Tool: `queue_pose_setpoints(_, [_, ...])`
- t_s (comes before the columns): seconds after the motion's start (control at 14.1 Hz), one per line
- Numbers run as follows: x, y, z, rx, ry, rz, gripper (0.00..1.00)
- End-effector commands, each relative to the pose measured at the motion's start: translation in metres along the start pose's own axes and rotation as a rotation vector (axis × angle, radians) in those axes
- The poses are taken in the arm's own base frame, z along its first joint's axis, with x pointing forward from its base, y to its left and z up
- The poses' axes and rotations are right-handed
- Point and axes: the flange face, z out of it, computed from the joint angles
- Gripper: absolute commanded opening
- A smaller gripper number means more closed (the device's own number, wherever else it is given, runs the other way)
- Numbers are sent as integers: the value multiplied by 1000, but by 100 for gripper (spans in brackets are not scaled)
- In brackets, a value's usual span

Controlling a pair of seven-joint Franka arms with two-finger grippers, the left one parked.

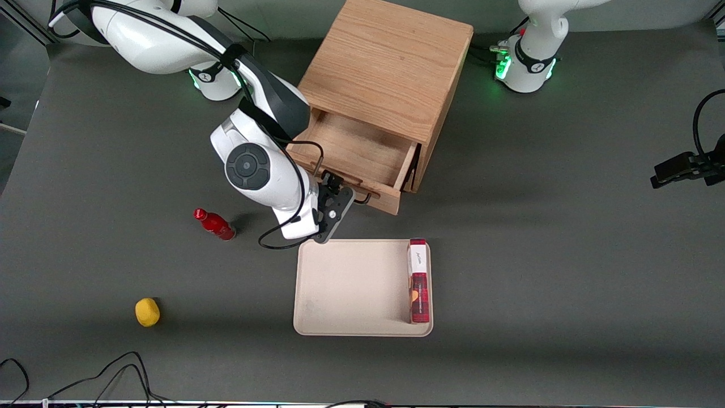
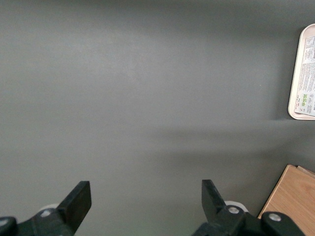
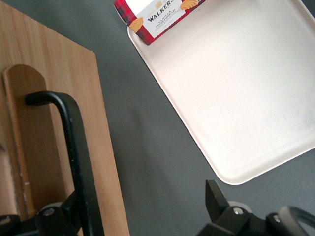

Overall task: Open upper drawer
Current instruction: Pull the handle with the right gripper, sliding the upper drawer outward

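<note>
The upper drawer (image 1: 362, 153), a shallow light-oak wooden box with a black wire bar handle (image 1: 362, 198) on its front panel, stands pulled well out of the small light-oak wooden cabinet (image 1: 391, 62) that sits on the dark grey table (image 1: 566, 255), and its bare wooden floor is open to view from above. The working arm's black two-finger gripper (image 1: 340, 205) hangs just in front of the drawer's front panel, at the handle and well above the table, between the drawer and the near edge of the cream rectangular plastic tray (image 1: 351, 289). In the right wrist view the black bar handle (image 3: 74, 147) runs up across the oak panel (image 3: 54, 98) right beside one black finger (image 3: 51, 221), while the other finger (image 3: 216, 199) stands well apart from it over the grey table, so the gripper (image 3: 133, 211) is spread wide and grasps nothing. The tray lies nearer to the front camera than the drawer, and a red tartan biscuit box (image 1: 418, 280) lies along one of its edges. Toward the working arm's end of the table are a small red bottle (image 1: 215, 224) standing upright and, nearer the front camera, a small yellow rounded object (image 1: 147, 311).
</note>
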Motion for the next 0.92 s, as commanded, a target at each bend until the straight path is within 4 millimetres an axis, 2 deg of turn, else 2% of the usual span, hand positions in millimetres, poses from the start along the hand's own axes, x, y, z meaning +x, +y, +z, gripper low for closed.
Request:
queue_pose_setpoints(0.0, [2,18,0,-3,13,-17,100])
queue_pose_setpoints(0.28, [4,25,-5,-8,27,-22,100])
queue_pose_setpoints(0.49, [4,41,-10,-17,43,-12,100])
queue_pose_setpoints(0.64, [5,44,-7,-14,44,-17,100])
queue_pose_setpoints(0.85, [7,47,-14,-22,57,-19,100])
